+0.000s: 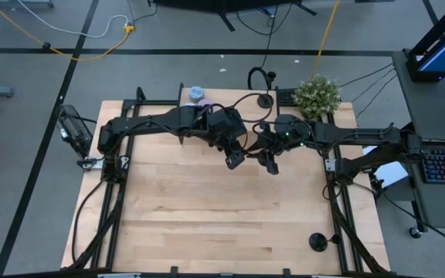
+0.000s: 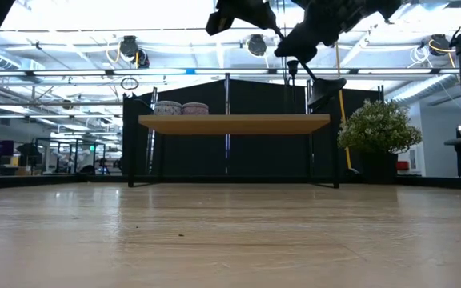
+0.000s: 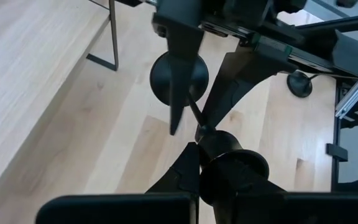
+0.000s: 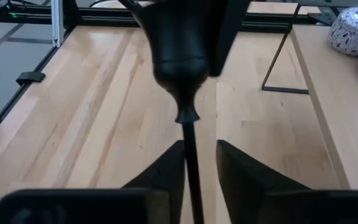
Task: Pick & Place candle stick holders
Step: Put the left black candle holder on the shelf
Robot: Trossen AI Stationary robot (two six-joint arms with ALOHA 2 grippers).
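Note:
A black candle stick holder [image 3: 194, 115] with a round disc base [image 2: 326, 86], a thin stem and a cup end is held high above the table's middle, tilted. My left gripper [image 1: 234, 158] is shut on it. My right gripper [image 1: 270, 163] is open, with one finger on either side of the stem [image 4: 191, 155]; I cannot tell whether a finger touches it. A second holder [image 1: 316, 242] stands on its disc near the table's near right corner. A third black disc [image 1: 265, 100] stands at the far edge. My left gripper holds the holder by its cup end [image 3: 232, 163], pinched between its two fingers, which come level from the table's left. The holder is lifted clear, and its stem slants away from the fingers to the disc base [image 3: 166, 78].
A low wooden shelf [image 2: 234, 122] with two patterned bowls [image 2: 181, 108] stands along the table's far edge. A potted plant [image 1: 317, 94] is at the far right. Metal frames run down both sides of the table. Bare wood [image 1: 222, 224] lies under and in front of the grippers.

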